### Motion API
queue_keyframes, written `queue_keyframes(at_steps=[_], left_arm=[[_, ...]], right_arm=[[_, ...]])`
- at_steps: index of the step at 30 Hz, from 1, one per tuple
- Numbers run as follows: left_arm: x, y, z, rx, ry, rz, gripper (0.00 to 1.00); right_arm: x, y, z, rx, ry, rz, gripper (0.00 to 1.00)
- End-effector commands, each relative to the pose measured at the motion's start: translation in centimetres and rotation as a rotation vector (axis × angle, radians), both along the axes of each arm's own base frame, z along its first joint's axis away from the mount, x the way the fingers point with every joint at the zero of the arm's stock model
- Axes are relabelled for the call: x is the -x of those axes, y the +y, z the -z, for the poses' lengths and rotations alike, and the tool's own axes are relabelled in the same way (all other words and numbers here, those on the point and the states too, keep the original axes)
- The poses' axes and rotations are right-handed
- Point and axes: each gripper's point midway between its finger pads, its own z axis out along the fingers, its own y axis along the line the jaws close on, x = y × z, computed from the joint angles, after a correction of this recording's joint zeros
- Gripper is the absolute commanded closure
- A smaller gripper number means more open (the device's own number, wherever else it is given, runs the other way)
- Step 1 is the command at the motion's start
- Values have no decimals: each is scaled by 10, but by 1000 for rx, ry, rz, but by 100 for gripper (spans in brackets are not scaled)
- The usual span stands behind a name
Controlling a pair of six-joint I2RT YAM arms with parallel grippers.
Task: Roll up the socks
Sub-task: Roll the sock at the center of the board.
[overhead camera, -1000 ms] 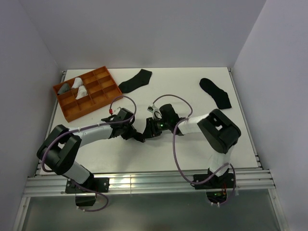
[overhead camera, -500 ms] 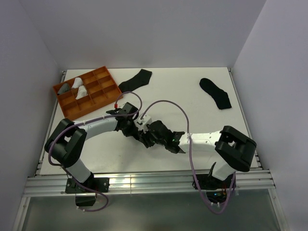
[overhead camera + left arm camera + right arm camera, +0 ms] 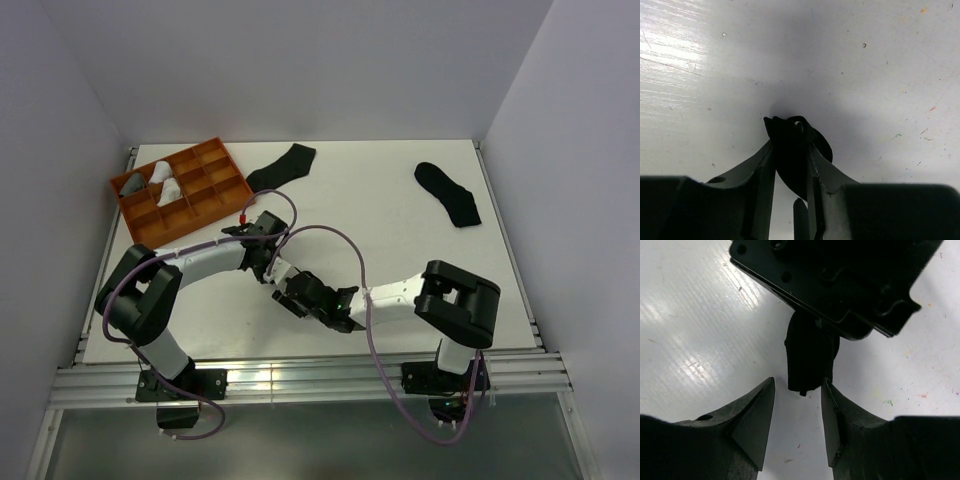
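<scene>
My left gripper point(image 3: 790, 145) is shut on a black sock point(image 3: 788, 129), bunched into a dark roll that stands just above the white table. In the top view the left gripper point(image 3: 272, 267) is at the table's middle left. My right gripper point(image 3: 294, 292) faces it from the near side. In the right wrist view the right gripper point(image 3: 797, 385) is open, and the sock's lower end point(image 3: 810, 355) hangs just between its tips without touching them. The left gripper's body point(image 3: 840, 280) fills the top of that view.
Two more black socks lie flat, one at the back middle point(image 3: 283, 166) and one at the back right point(image 3: 448, 192). An orange compartment tray point(image 3: 205, 190) at the back left holds white and grey rolled socks point(image 3: 165, 178).
The right arm has turned its gripper, which is still just in front of the left gripper. The left gripper has stayed in place with the sock.
</scene>
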Motion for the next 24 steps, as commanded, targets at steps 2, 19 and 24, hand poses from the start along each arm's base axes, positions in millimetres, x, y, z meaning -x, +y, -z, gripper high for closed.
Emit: queue_keyframes(at_steps=[2, 19, 24], left_arm=[[13, 9, 13, -56, 62, 32, 68], [10, 6, 2, -10, 21, 13, 50], [5, 13, -11, 14, -32, -57, 36]], right_arm=[[-17, 16, -16, -32, -82, 25, 51], [-4, 21, 9, -66, 44, -25, 100], [-4, 16, 7, -151, 164, -21, 100]])
